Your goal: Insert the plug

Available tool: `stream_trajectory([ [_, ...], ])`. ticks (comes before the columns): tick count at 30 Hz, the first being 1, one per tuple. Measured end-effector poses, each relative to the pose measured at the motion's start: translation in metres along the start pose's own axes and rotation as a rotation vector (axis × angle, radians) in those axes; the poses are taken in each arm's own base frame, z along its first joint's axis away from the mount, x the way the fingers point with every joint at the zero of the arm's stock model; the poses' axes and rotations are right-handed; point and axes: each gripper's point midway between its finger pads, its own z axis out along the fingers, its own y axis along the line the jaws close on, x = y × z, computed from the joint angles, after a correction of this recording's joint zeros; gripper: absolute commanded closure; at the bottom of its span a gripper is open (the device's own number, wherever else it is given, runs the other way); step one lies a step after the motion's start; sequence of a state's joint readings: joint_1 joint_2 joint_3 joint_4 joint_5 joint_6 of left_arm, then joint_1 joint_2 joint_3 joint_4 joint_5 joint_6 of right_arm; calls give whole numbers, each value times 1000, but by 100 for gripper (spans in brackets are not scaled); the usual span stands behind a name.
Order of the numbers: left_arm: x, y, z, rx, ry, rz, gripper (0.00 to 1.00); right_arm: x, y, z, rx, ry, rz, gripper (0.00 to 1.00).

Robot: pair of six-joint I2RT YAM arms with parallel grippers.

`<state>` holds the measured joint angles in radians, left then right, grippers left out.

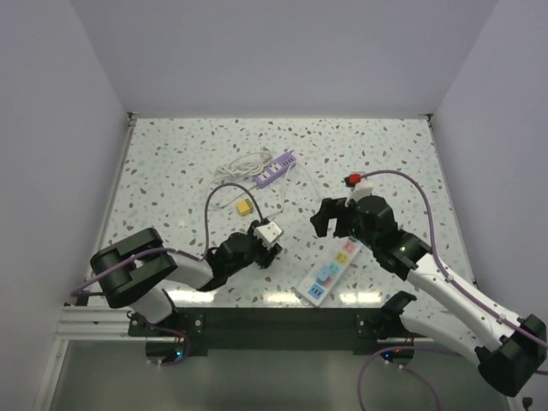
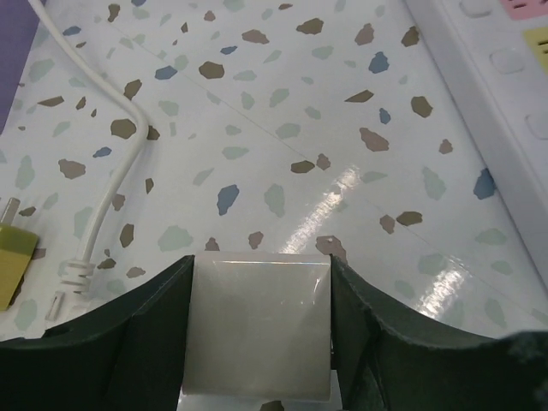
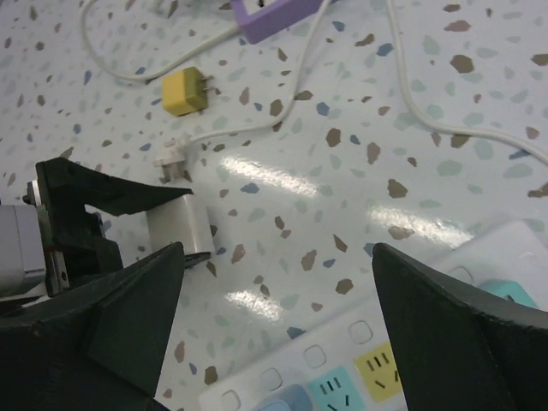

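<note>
A white plug block sits between the fingers of my left gripper, which is shut on it low over the table. In the left wrist view the block fills the gap between both fingers. The white power strip with coloured sockets lies to its right, also visible in the left wrist view and the right wrist view. My right gripper is open and empty above the strip's far end. In the right wrist view it looks onto the held plug.
A yellow plug lies behind the left gripper. A purple power strip with a coiled white cable lies farther back. A red-and-white object sits behind the right gripper. Walls enclose the table.
</note>
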<state>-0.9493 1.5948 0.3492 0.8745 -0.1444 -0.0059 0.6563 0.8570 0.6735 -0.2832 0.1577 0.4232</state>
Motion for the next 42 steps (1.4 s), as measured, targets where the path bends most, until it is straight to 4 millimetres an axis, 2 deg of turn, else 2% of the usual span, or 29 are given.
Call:
stream_trajectory([
  [3,-17,-6,-17,53,-78,10,100,2,19,2,-114,6,-17,9],
  [7,-54,-18,-32,136,-212,22,100,13,42,5,-251,41,-32,12],
  [10,-77,-31,-42,199,-292,45,100,20,56,6,-334,69,-34,14],
  [13,-92,-49,-52,274,-346,77,100,24,65,5,-388,82,-34,14],
  [17,-98,-76,-64,360,-382,139,100,28,74,4,-441,93,-29,15],
  [22,-97,-94,-70,402,-391,200,100,35,79,5,-473,120,-12,15],
  [28,-99,-95,-70,378,-403,243,100,54,80,3,-507,165,17,15],
  [36,-104,-91,-68,342,-414,278,100,63,92,-4,-598,189,49,18],
  [42,-124,-92,-68,335,-461,295,100,69,104,-14,-681,215,53,24],
])
